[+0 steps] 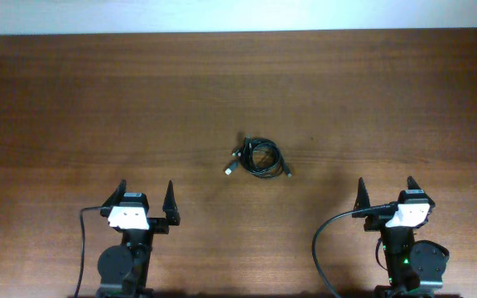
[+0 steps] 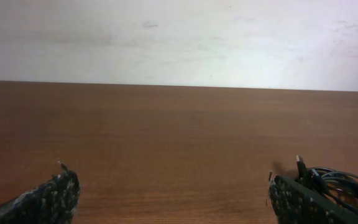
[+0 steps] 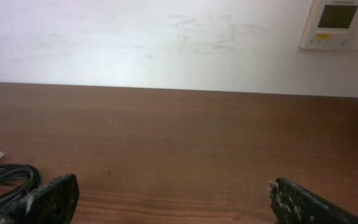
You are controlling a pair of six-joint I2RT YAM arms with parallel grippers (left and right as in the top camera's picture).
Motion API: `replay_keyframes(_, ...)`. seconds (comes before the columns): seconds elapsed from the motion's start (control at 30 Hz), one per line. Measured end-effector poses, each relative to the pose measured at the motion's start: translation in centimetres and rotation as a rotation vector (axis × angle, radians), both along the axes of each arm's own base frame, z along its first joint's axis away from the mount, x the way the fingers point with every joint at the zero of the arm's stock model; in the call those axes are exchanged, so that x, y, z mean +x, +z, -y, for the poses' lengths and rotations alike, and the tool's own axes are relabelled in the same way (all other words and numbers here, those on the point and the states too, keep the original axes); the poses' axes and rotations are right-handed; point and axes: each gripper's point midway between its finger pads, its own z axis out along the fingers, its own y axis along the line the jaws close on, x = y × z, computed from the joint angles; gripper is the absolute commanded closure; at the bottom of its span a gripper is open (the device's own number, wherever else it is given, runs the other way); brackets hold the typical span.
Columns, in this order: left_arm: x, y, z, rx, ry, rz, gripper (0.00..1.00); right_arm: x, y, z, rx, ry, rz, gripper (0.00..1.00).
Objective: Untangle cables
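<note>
The cables [image 1: 258,157] lie bunched in one small black coil with silvery plug ends near the middle of the wooden table [image 1: 98,108]. My left gripper [image 1: 146,195] is open and empty at the front left, well short of the coil. My right gripper [image 1: 386,189] is open and empty at the front right. The left wrist view shows the coil [image 2: 340,183] at its lower right, behind the right finger, outside the open jaws [image 2: 169,186]. The right wrist view shows the coil [image 3: 5,177] at its lower left, with open jaws [image 3: 173,190].
A white wall runs along the table's far edge [image 1: 238,31]. A white wall panel with a display [image 3: 340,23] shows at the upper right of the right wrist view. Thick black arm wires [image 1: 325,240] hang by each arm base.
</note>
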Motion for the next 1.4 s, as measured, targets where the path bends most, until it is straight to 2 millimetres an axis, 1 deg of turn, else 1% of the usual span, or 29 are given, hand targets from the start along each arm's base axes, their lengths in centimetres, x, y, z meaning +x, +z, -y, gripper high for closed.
replay_keyframes(1.27, 0.00, -0.02, 0.00, 0.000, 0.000, 0.000, 0.01, 0.00, -0.01, 0.00, 0.000, 0.000, 0.000, 0.02)
replay_keyframes(1.37, 0.02, 0.44, 0.21, -0.005, -0.012, 0.018, 0.01, 0.00, 0.00, 0.01, 0.000, 0.000, 0.000, 0.02)
replay_keyframes(1.4, 0.01, 0.70, 0.69, -0.013, -0.039, 0.028, 0.01, 0.00, -0.01, 0.00, 0.000, 0.000, 0.000, 0.02)
